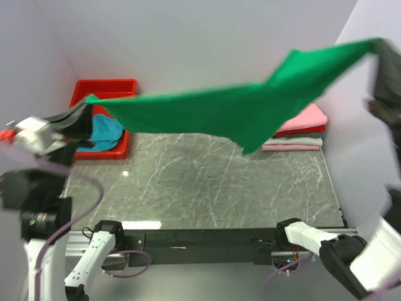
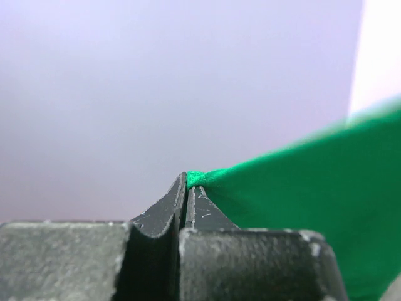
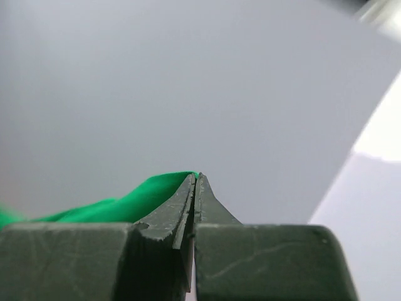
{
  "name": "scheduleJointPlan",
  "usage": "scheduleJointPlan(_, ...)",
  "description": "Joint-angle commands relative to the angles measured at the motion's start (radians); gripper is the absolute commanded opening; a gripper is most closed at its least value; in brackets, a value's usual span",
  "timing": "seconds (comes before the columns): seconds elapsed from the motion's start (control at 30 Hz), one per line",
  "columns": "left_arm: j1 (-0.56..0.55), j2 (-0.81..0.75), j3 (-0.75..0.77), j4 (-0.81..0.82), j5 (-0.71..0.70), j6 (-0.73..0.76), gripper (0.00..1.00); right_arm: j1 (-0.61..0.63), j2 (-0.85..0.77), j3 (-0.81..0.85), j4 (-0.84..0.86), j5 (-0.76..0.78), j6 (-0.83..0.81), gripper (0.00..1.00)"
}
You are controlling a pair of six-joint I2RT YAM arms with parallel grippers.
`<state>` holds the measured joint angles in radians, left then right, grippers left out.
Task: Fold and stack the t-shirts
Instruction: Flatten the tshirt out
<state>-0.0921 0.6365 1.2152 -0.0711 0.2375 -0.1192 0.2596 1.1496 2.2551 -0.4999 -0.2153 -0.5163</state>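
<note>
Two robot arms rise from the near edge of a dark marbled table [image 1: 207, 188]. Above the table, a bright green t-shirt [image 1: 232, 116] hangs stretched in the air between them. The left gripper [image 2: 188, 188], above the table's left side, is clamped tight on one corner of the cloth. The right gripper [image 3: 195, 188], higher above the table's right side, pinches another corner. At the table's far left sits a red tray [image 1: 106, 84] holding a teal-blue shirt [image 1: 106, 130]. At the table's far right lies a folded stack, a pink shirt [image 1: 306, 118] on top.
</note>
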Motion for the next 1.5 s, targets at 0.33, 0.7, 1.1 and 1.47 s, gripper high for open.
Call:
scheduleJointPlan(0.33, 0.000, 0.000, 0.205, 0.002, 0.040, -0.045, 0.01, 0.000, 0.012, 0.133, -0.082, 0.076, -0.010, 0.00)
scheduleJointPlan(0.7, 0.000, 0.249, -0.339, 0.191, -0.056, -0.043, 0.00, -0.010, 0.091, -0.602, 0.283, 0.091, -0.031, 0.00)
scheduleJointPlan(1.1, 0.008, 1.157, -0.023, 0.264, -0.234, -0.119, 0.00, -0.017, 0.905, -0.435, 0.410, 0.123, -0.100, 0.00)
scheduleJointPlan(1.47, 0.009, 1.394, 0.224, 0.149, -0.291, -0.080, 0.00, -0.016, 1.061, -0.227, 0.360, 0.182, -0.097, 0.00)
